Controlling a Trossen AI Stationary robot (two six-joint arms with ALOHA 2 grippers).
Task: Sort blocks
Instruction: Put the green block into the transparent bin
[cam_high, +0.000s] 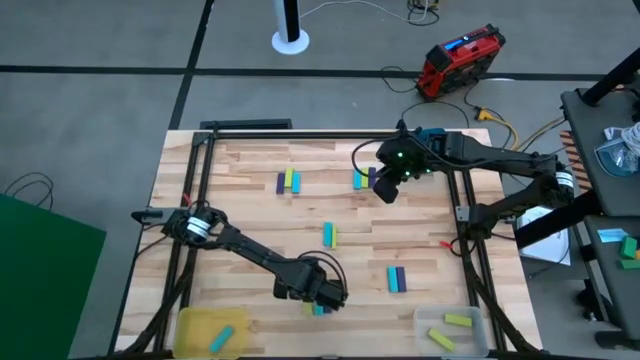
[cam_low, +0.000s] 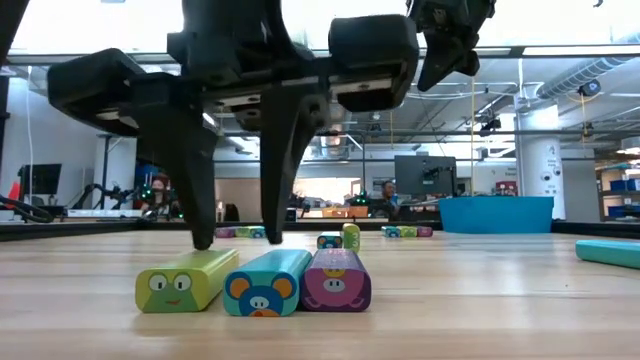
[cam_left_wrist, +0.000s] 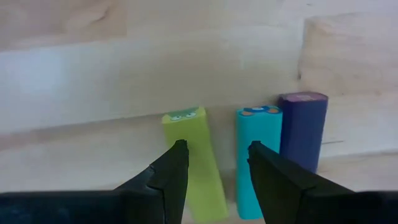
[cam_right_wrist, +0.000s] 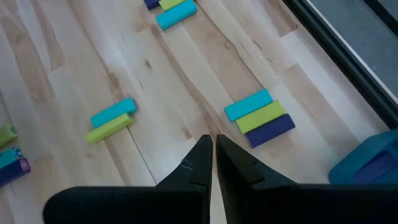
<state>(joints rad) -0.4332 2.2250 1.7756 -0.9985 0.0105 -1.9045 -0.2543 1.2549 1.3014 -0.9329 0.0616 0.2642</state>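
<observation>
Three blocks lie side by side near the table's front edge: a yellow-green block (cam_low: 185, 280), a cyan block (cam_low: 265, 283) and a purple block (cam_low: 337, 280). My left gripper (cam_low: 235, 240) stands open right over them, one finger tip over the yellow-green block and the other over the cyan block; I cannot tell whether the tips touch them. My right gripper (cam_right_wrist: 212, 146) is shut on nothing and hovers above the far middle of the table (cam_high: 385, 188). It is beside a cyan, yellow-green and purple group (cam_right_wrist: 260, 118).
More block groups lie at the far left (cam_high: 289, 181), the middle (cam_high: 329, 235) and the near right (cam_high: 397, 279). A yellow tray (cam_high: 195, 325) stands at the front left and a clear tray (cam_high: 425, 322) at the front right. A blue tray (cam_right_wrist: 373, 162) is at the far side.
</observation>
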